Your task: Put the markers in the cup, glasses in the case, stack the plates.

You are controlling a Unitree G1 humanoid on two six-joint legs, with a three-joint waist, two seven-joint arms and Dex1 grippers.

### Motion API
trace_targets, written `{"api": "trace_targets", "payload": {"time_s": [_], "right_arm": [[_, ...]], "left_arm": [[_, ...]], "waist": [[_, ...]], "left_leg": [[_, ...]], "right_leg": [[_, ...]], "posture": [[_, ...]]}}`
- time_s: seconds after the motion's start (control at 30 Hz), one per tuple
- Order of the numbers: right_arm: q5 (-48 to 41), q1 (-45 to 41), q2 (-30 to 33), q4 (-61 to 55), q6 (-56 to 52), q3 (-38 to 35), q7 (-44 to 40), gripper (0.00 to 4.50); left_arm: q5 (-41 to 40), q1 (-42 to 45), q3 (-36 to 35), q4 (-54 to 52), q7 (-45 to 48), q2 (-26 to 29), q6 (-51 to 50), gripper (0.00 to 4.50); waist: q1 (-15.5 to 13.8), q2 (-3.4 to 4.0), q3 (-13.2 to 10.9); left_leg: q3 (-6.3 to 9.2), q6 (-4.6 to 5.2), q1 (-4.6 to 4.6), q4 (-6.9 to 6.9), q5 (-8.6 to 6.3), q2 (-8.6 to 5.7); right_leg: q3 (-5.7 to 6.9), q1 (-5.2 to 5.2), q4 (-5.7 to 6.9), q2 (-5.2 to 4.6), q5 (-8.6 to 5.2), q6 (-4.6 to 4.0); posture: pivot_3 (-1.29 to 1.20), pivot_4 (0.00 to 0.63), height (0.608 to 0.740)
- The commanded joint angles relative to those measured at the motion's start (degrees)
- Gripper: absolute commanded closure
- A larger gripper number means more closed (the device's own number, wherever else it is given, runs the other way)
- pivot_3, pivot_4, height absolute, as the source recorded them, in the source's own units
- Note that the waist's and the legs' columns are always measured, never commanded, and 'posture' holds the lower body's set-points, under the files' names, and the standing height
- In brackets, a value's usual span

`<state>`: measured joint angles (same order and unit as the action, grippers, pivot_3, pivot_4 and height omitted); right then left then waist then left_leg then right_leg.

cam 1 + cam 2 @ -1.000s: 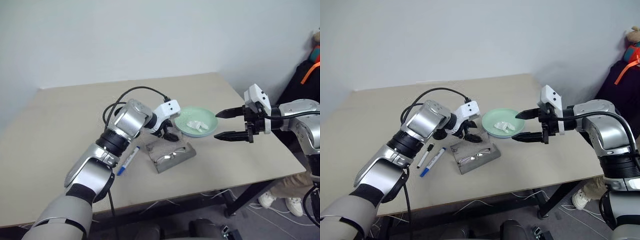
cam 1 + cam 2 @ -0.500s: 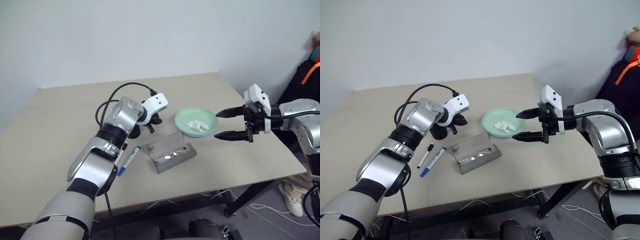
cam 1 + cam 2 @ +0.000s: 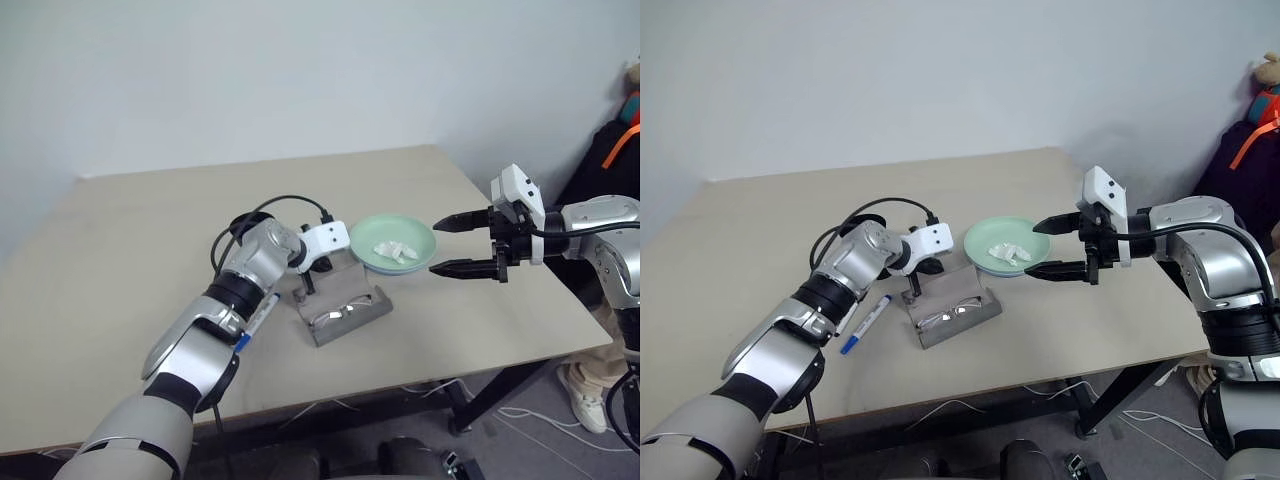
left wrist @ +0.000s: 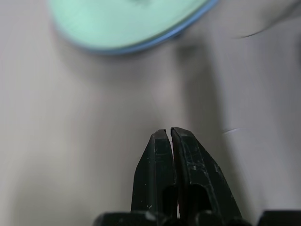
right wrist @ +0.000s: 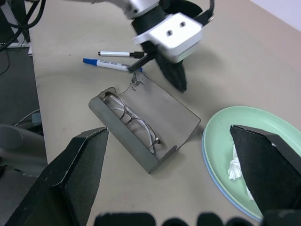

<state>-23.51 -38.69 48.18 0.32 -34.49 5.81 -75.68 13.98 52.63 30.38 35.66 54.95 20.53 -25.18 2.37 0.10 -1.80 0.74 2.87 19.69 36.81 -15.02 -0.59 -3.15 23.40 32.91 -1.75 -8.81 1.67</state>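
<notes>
Since half a second ago the left gripper (image 3: 911, 290) has dropped from above the table toward the open lid of the case (image 5: 141, 127), its two black fingers (image 4: 160, 160) now pressed together with nothing between them; a second ago they stood apart over the case. The right gripper (image 3: 1055, 249) has kept its place, its jaws spread wide and empty, one finger above the near rim of the plates (image 3: 985, 255) and one just beside it.

The grey case lies open near the middle of the table (image 3: 130, 230), and the glasses (image 5: 134, 123) rest inside its tray. The mint green plate sits stacked on the light blue one, whose edge shows as a thin blue line under it in the left wrist view; a crumpled white tissue (image 3: 395, 250) lies on top. The blue-capped marker (image 3: 866, 323) lies on the table to the robot's left of the case, and the black-capped marker (image 5: 117, 53) lies just beside it, nearly parallel, in the right wrist view. The left fingertips point down at the lid's far edge; whether they touch it cannot be told.
</notes>
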Motion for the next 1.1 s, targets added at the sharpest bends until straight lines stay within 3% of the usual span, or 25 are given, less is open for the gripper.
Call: {"api": "trace_targets", "payload": {"time_s": [0.03, 0.7, 1.1], "right_arm": [[-0.85, -0.68, 0.55, -1.85, 0.27, -1.98, 0.42, 0.00], [-0.56, -0.81, 0.27, -1.64, 1.09, -1.70, 0.56, 0.00], [-0.22, -1.37, -0.09, -1.01, 1.66, -1.31, 0.63, 0.00]], "left_arm": [[0.69, -1.16, 0.46, -6.47, 3.04, 1.37, -1.35, 4.47], [-0.08, -11.67, 2.79, -34.44, 13.11, 6.74, -12.31, 4.47], [-1.22, -13.36, -0.07, -37.70, 9.94, 8.40, -16.78, 4.47]], "waist": [[0.00, -0.01, 0.01], [0.08, -0.01, 0.01], [0.10, 0.00, 0.02]], "left_leg": [[0.01, 0.00, 0.00, 0.00, 0.00, 0.01], [-0.01, 0.01, -0.03, 0.00, 0.00, 0.03], [-0.02, 0.02, -0.13, 0.01, 0.01, 0.09]], "right_leg": [[0.00, 0.00, 0.00, 0.00, 0.00, 0.01], [-0.01, 0.00, 0.01, 0.00, -0.04, -0.06], [0.00, -0.08, 0.02, 0.03, -0.05, -0.07]], "posture": [[0.00, 0.000, 0.727], [0.00, 0.000, 0.727], [0.00, 0.000, 0.727]]}}
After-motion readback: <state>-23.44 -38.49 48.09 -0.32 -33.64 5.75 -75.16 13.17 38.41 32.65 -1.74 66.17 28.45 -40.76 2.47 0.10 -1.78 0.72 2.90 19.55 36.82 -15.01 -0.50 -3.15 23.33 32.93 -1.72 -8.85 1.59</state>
